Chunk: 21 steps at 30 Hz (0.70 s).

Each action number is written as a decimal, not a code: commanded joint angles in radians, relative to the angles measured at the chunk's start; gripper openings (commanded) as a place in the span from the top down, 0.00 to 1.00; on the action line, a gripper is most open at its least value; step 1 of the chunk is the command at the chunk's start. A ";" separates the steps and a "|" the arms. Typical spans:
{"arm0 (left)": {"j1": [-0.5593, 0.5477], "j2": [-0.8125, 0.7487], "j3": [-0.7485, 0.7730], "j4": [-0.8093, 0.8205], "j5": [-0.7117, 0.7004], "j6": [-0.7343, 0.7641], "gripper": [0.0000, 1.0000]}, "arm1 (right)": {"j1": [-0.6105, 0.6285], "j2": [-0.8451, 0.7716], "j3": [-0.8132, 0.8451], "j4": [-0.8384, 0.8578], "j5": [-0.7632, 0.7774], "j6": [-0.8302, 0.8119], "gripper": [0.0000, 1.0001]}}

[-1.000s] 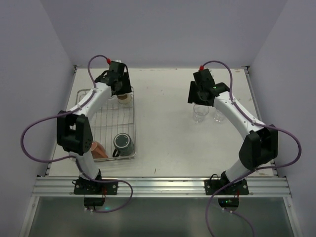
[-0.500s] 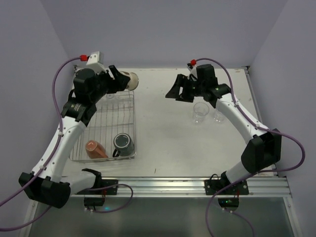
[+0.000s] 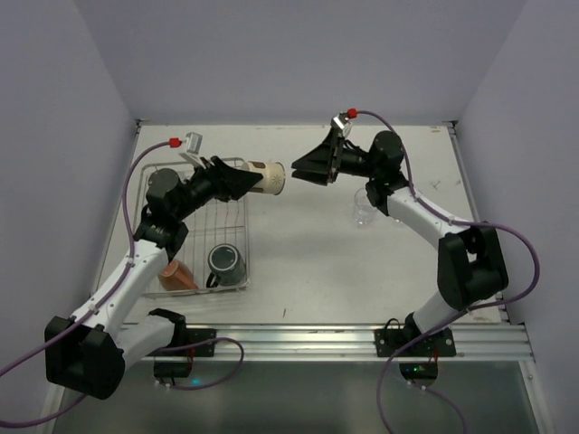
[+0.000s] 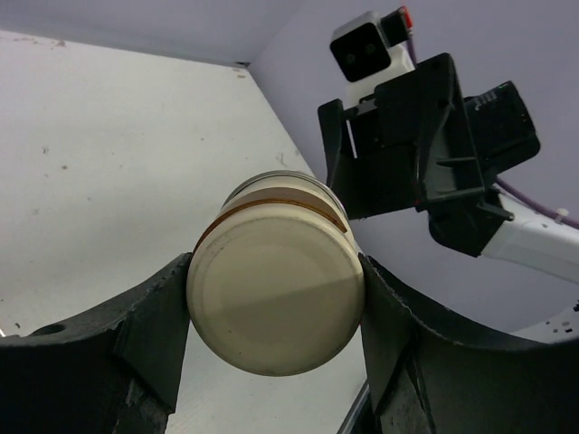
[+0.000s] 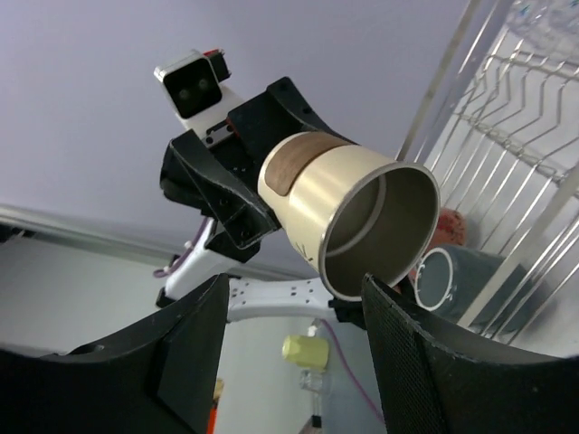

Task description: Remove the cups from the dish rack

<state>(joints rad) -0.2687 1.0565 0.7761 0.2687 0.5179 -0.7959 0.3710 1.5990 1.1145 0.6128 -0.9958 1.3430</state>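
Note:
My left gripper [image 3: 242,180] is shut on the beige-brown cup [image 3: 268,177] and holds it on its side in the air, past the right edge of the dish rack [image 3: 185,231], mouth to the right. In the left wrist view its base [image 4: 276,303] sits between my fingers [image 4: 154,330]. My right gripper [image 3: 298,169] is open and faces the cup's mouth [image 5: 380,231], just apart from it. A dark handled mug [image 3: 226,264] and an orange-red cup [image 3: 178,275] lie in the rack's near end. A clear glass [image 3: 365,206] stands on the table under my right arm.
The white table [image 3: 298,262] has purple walls on three sides. The rack's wire side [image 5: 534,99] shows in the right wrist view, with the mug [image 5: 448,278] behind the held cup. Both arms' cables hang beside them.
My left arm has lifted the beige-brown cup out of the rack's far end and swung it right, tipped on its side. My right gripper has turned left to face it.

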 commanded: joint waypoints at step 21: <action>0.000 0.008 -0.077 0.417 0.159 -0.186 1.00 | 0.054 0.139 0.064 0.521 -0.095 0.393 0.48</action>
<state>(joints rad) -0.2687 1.0626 0.6914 0.5743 0.6323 -0.9512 0.4187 1.7256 1.1221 1.0420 -1.0779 1.6932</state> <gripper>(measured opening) 0.678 0.536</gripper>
